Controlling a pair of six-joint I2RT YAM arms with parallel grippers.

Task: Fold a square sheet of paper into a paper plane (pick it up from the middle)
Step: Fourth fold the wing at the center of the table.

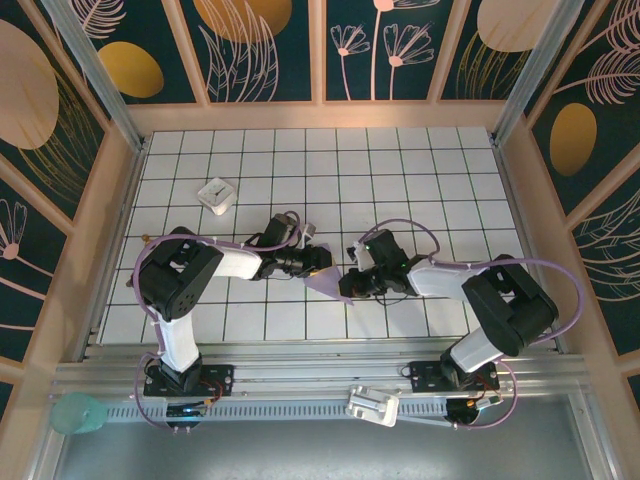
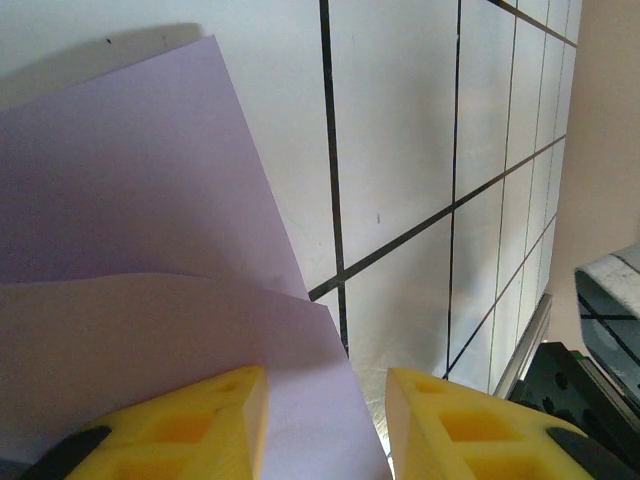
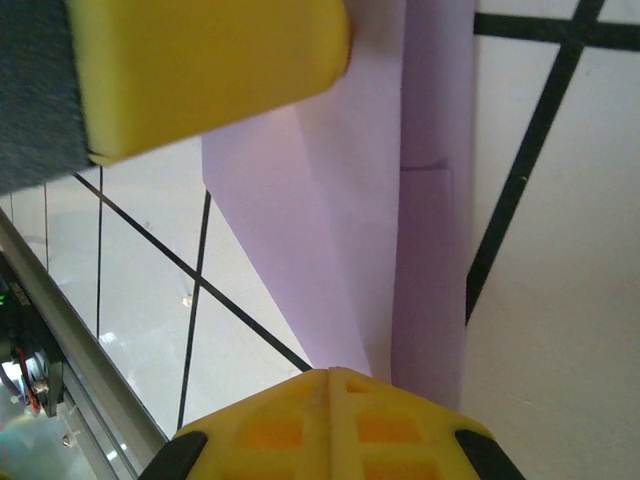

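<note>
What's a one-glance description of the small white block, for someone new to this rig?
On the white tiled table, look to the far-left area, beyond the left arm. The small white block sits alone there; unlike the folded lavender paper mid-table, it is boxy with a dark mark on top.

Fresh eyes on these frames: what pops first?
The lavender paper, partly folded into a wedge, lies mid-way across the white tiled table, right where both arms meet. The right claw is pinched shut on its creased end, and the left claw stands open at a flap's edge. Further back on the left, a small white block stands alone.
</note>
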